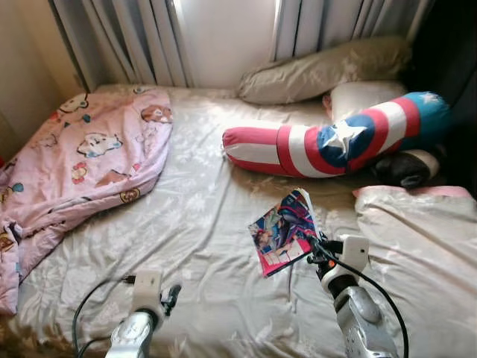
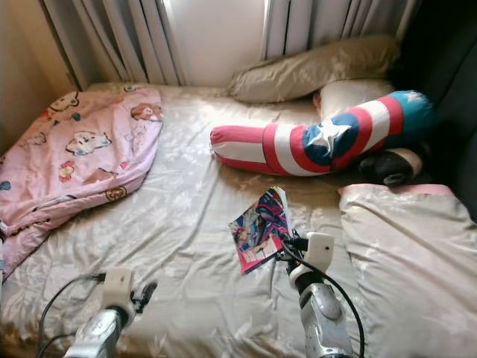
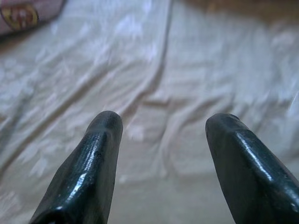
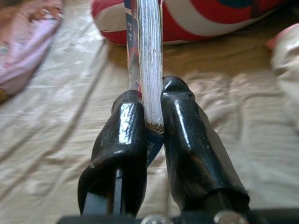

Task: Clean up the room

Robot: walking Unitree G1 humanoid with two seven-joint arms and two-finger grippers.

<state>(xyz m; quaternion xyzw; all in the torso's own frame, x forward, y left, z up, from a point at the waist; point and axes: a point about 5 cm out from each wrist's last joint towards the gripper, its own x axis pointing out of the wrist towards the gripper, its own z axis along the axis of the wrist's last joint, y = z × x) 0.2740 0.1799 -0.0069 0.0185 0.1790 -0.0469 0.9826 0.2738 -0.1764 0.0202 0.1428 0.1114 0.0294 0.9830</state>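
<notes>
Book pinched over the middle of the bed.

My right gripper [image 4: 152, 123] clamps the comic book [image 1: 283, 231] by its edge, lifted above the bed sheet [image 1: 201, 224] near the striped star bolster [image 1: 335, 142]. My left gripper [image 3: 161, 135] hangs spread apart over the sheet by the bed's near edge.

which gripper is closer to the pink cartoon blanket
Left. The left gripper hovers open over the bedsheet, just short of the pink blanket. The right gripper is farther over, shut on a book.
</notes>
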